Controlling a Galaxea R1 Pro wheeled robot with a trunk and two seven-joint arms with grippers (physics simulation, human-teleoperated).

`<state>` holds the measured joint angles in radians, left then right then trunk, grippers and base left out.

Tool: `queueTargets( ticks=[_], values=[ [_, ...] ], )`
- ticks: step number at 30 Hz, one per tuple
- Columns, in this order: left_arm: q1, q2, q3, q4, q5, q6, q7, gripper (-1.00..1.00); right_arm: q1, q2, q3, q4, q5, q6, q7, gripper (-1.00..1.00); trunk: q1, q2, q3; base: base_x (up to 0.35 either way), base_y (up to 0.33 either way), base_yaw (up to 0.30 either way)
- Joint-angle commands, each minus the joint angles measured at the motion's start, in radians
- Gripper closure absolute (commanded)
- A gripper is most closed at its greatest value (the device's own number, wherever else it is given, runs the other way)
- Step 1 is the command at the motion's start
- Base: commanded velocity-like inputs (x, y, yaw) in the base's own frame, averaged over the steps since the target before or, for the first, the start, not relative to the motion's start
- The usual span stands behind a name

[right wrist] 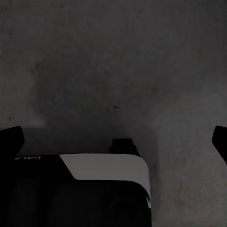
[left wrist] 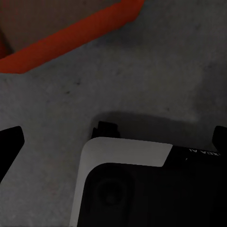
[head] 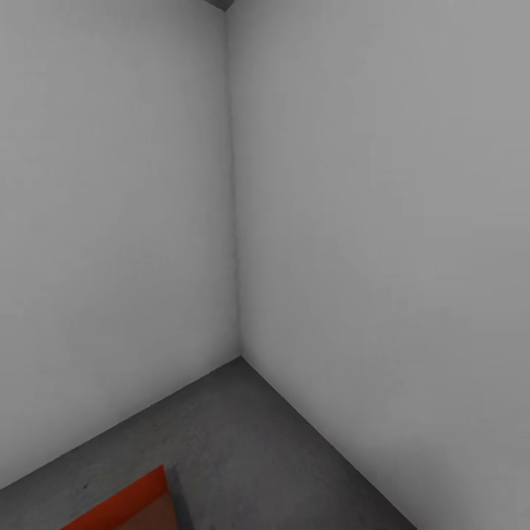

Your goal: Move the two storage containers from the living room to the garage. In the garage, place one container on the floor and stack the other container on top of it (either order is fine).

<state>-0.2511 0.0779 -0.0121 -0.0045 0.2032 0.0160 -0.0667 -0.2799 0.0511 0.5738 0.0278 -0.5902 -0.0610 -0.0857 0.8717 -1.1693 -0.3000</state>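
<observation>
Garage floor (head: 243, 434) already holds one storage container (head: 129, 504); we see no second. Both our pincers (left wrist: 113, 137) (right wrist: 116, 137) hang released, empty.

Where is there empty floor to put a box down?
The dark grey concrete floor is bare from the orange-red rectangular storage container up to the corner of the pale grey walls. It is crowded only beside that container.

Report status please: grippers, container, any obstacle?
Both grippers open, empty, over the dark grey floor. One orange-red storage container on the floor near the wall corner. Second container unseen. Nothing in the way.
</observation>
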Motion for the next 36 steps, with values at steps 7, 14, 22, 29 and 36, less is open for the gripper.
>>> queueTargets(
  ticks=[7, 14, 22, 29, 36],
  values=[
    [0.0, 0.0, -0.002, 0.0, 0.009, 0.002, -0.004, -1.0, -0.001, 0.003, 0.008, 0.003, -0.008, -0.005, -0.002, -1.0, 0.0, -0.001, -0.001, 0.0, 0.0, -0.032],
    [0.0, 0.0, -0.002, 0.0, 0.009, 0.002, -0.004, -1.0, -0.001, 0.002, 0.009, 0.003, -0.006, -0.005, -0.001, -1.0, 0.0, -0.001, 0.002, 0.0, 0.0, -0.13],
    [0.0, 0.0, -0.002, 0.0, 0.009, 0.001, -0.004, -1.0, -0.001, -0.001, 0.009, 0.003, -0.006, -0.006, 0.0, -1.0, 0.0, -0.001, 0.002, 0.0, 0.0, -0.172],
    [0.0, 0.0, -0.002, 0.0, 0.009, 0.002, -0.004, -1.0, -0.001, -0.001, 0.009, 0.003, -0.005, -0.006, 0.0, -1.0, 0.0, -0.001, 0.002, 0.0, 0.0, -0.246],
    [0.0, 0.0, -0.002, 0.0, 0.009, 0.002, -0.004, -1.0, -0.001, -0.001, 0.009, 0.003, -0.005, -0.005, 0.0, -1.0, 0.0, -0.001, 0.002, 0.0, 0.0, -0.254]
  ],
)
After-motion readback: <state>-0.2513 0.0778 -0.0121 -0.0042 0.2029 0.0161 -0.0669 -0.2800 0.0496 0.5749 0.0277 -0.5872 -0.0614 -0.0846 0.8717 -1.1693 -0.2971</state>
